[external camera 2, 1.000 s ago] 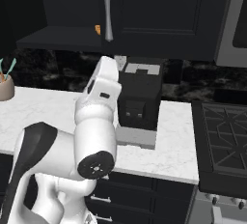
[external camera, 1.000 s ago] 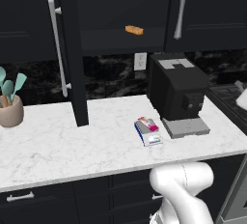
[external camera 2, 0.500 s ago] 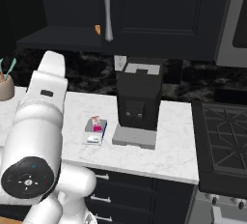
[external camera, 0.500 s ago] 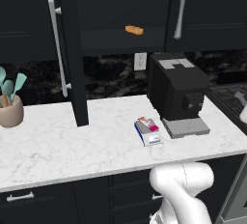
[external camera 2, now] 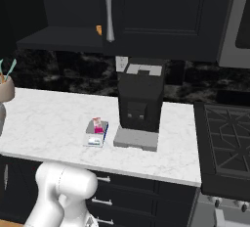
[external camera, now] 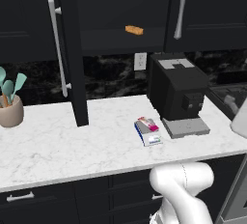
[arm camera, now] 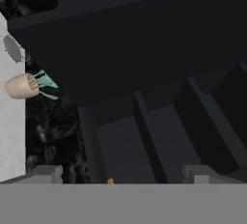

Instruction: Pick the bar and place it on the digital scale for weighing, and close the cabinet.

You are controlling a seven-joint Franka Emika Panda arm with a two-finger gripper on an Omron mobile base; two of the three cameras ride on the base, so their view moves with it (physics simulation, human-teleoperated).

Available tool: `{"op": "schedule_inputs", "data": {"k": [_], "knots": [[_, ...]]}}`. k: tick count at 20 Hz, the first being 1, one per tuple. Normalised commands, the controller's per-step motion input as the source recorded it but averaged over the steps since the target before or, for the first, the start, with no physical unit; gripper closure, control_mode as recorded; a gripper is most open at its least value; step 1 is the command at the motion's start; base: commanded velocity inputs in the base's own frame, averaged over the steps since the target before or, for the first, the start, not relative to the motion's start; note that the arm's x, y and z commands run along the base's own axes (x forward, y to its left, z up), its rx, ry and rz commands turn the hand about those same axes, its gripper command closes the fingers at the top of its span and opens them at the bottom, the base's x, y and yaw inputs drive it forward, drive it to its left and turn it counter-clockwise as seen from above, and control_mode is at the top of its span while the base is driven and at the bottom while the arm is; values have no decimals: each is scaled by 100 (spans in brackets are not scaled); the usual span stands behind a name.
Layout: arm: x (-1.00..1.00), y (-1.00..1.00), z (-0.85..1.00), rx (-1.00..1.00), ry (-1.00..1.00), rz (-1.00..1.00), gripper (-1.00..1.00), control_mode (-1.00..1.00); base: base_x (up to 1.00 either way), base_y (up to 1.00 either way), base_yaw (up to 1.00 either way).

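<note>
The pink-magenta bar (external camera: 148, 124) (external camera 2: 98, 124) lies flat on the small blue digital scale (external camera: 149, 134) (external camera 2: 95, 134), which sits on the white counter just left of the black machine. The cabinet (external camera: 116, 10) (external camera 2: 161, 11) stands open: its left door (external camera: 72, 54) sticks out edge-on over the counter, its long handle (external camera: 56, 49) facing left. The right door is flush. My gripper (arm camera: 123, 175) is open with nothing between its fingertips (arm camera: 47, 172), and looks, rolled sideways, into the dark open cabinet, far from the scale.
An orange-brown bar (external camera: 134, 30) (external camera 2: 98, 29) lies on the open shelf. The black machine (external camera: 176, 90) (external camera 2: 140, 99) with its grey tray (external camera: 185, 127) stands right of the scale. A beige utensil pot (external camera: 9, 109) (arm camera: 21, 86) is far left, and a stove (external camera 2: 227, 143) lies to the right.
The arm has swung left across the right base view and mostly out of it, uncovering the scale with the bar. Bar, scale and cabinet door have not moved.
</note>
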Motion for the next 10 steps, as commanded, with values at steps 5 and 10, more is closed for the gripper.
{"op": "schedule_inputs", "data": {"k": [5, 10], "knots": [[-34, 100, -56, 4, -38, -8, -100, -100, 0, 0, 0], [-2, 100, -66, 4, -26, -14, -100, -100, 0, 0, 0]]}}
